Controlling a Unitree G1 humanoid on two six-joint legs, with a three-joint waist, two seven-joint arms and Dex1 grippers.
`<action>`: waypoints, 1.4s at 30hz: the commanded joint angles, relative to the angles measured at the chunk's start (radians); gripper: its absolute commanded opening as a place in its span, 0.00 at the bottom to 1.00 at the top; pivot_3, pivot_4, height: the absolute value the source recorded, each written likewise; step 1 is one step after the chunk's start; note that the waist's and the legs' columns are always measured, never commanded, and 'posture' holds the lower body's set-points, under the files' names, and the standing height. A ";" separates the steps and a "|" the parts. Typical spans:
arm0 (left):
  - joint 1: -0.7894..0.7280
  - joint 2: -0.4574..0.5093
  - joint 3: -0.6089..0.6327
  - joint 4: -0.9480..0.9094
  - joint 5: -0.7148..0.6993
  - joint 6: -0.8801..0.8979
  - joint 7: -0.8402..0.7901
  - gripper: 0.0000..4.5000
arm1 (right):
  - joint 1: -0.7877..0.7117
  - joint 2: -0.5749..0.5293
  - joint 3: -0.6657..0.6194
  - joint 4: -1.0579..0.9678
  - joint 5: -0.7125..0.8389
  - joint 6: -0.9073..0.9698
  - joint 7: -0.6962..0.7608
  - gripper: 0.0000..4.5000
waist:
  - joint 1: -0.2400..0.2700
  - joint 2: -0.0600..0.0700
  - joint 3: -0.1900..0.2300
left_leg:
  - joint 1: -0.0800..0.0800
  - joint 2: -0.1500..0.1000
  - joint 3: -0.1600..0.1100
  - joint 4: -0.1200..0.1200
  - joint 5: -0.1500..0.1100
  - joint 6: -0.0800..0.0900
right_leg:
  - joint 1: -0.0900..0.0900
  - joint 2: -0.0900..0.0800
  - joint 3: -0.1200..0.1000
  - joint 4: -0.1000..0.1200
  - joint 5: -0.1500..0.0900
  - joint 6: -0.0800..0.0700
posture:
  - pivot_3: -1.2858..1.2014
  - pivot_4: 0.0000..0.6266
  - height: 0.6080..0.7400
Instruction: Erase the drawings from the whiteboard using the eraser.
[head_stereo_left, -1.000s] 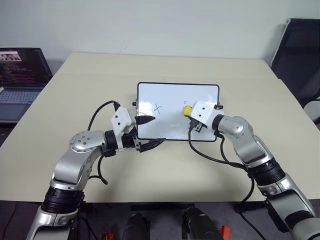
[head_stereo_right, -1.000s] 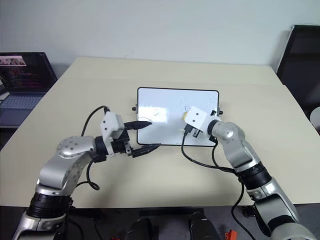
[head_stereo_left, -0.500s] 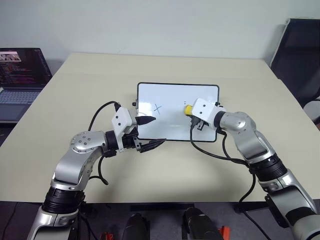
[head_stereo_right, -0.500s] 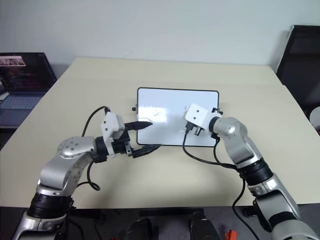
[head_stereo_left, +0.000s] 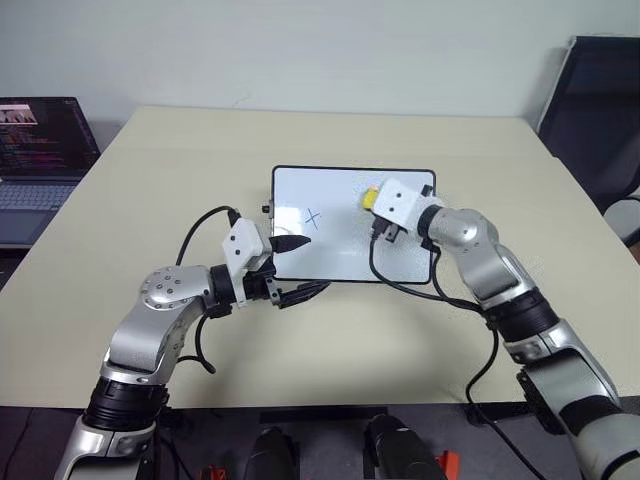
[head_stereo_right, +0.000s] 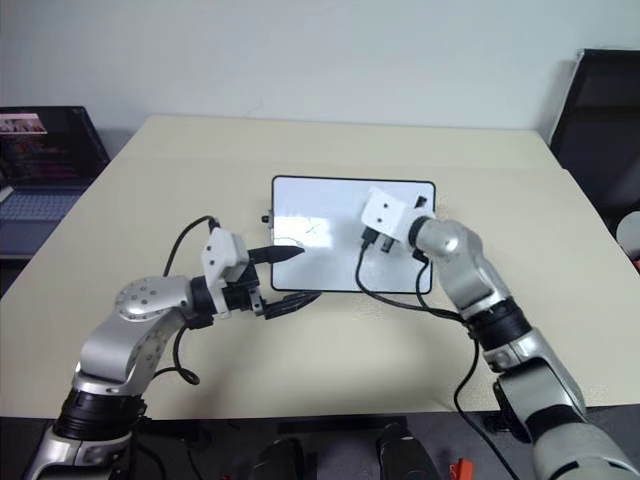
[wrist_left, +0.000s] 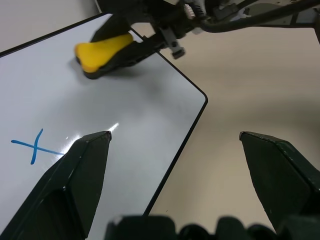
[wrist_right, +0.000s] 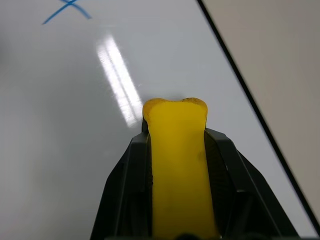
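Observation:
The whiteboard lies flat in the middle of the table. A blue X-like drawing sits on its left half and shows as well as the cross in the left wrist view. My right gripper is shut on the yellow eraser, whose tip rests on the board near the far right corner. My left gripper hovers open and empty at the board's near left corner, one finger over the white surface and the other by the near edge.
An open laptop stands on a side surface to the left. A dark chair is at the far right. Bare beige table surrounds the board. Black cables hang from both wrists.
My right gripper turned and carried the eraser a little toward the board's far edge. The small mark that showed beside the eraser no longer shows. The left gripper stayed put.

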 joint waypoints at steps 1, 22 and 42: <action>-0.004 0.005 0.010 -0.021 -0.010 -0.021 -0.009 1.00 | 0.058 -0.037 0.016 -0.008 -0.005 0.088 0.076 0.24 | -0.002 0.000 0.000 | 0.000 0.000 0.000 0.000 0.000 0.000 | 0.000 0.000 0.000 0.000 0.000 0.000 | 0.52 0.24 1.00; 0.161 0.008 0.206 -0.037 -0.071 0.028 0.101 1.00 | 0.183 0.070 -0.213 -0.330 0.196 0.166 0.010 0.24 | -0.003 0.002 0.003 | -0.003 0.000 0.001 -0.006 0.000 0.000 | -0.003 0.000 0.000 -0.001 -0.002 -0.001 | 0.52 0.24 1.00; 0.199 -0.004 0.299 -0.161 -0.107 0.083 0.310 1.00 | 0.550 0.238 -0.169 -0.521 0.352 -0.030 -0.111 0.24 | 0.022 0.001 0.003 | -0.003 0.001 0.000 -0.005 -0.006 -0.009 | -0.003 -0.001 -0.002 0.000 -0.010 -0.003 | 0.52 0.24 1.00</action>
